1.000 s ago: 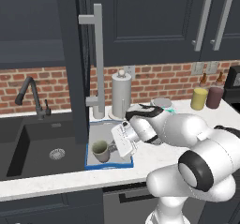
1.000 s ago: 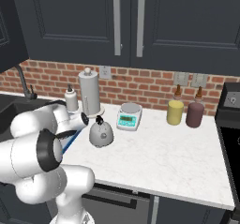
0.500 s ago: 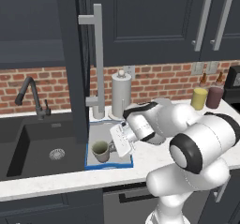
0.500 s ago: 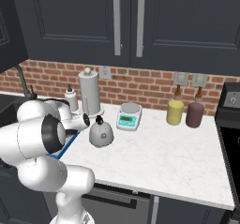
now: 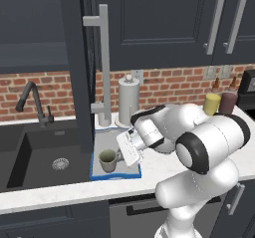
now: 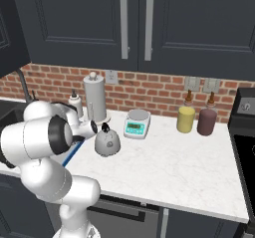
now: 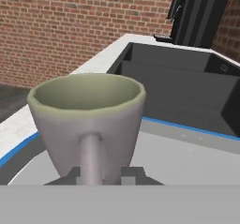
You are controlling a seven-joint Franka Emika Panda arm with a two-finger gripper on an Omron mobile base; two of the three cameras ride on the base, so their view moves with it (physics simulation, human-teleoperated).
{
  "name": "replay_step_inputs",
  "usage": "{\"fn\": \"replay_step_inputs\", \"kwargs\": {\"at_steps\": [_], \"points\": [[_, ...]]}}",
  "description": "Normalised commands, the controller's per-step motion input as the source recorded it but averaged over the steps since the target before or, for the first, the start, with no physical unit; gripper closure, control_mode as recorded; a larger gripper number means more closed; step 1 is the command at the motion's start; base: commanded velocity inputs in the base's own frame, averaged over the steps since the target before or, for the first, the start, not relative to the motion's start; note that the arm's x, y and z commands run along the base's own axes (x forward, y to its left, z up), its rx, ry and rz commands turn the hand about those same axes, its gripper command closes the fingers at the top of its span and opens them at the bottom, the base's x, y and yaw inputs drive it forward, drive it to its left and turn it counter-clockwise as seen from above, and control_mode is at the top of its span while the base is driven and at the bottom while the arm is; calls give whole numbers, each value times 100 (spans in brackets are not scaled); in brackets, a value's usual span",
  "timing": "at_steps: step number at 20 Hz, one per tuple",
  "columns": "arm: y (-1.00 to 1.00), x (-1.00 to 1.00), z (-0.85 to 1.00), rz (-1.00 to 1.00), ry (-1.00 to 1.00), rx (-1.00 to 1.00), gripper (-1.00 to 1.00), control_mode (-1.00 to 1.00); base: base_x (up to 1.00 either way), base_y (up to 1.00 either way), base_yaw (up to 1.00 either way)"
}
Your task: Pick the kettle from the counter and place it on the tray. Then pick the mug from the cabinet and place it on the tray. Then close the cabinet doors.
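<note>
Fingers (image 7: pixel 100 175) are seen spread either side of the mug (image 7: pixel 89 124) handle, the mug set upright on the tray (image 7: pixel 187 153).

A grey-beige mug (image 5: pixel 107 160) with a pale greenish-cream inside stands upright on the flat grey, blue-rimmed tray (image 5: pixel 106 137), which lies on the white stone counter (image 6: pixel 169 167) beside the black sink; in the hand view the mug (image 7: pixel 89 123) turns its loop handle toward the camera. The squat silver kettle (image 6: pixel 107 140), with its thin dark arched handle, sits on the counter just beside the tray's blue edge. One dark cabinet door (image 5: pixel 79 62) with a long silver bar handle stands open above the tray.
</note>
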Motion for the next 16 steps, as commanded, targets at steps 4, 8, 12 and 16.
{"fn": "replay_step_inputs", "kwargs": {"at_steps": [4, 8, 12, 16], "points": [[0, -4, -5, 0, -7, 0, -100, -100, 0, 0, 0], [0, -4, 0, 0, -5, 0, 100, -100, 0, 0, 0], [0, 0, 0, 0, -2, 0, 100, -100, 0, 0, 0], [0, 0, 0, 0, -1, 0, 100, -100, 0, 0, 0]]}}
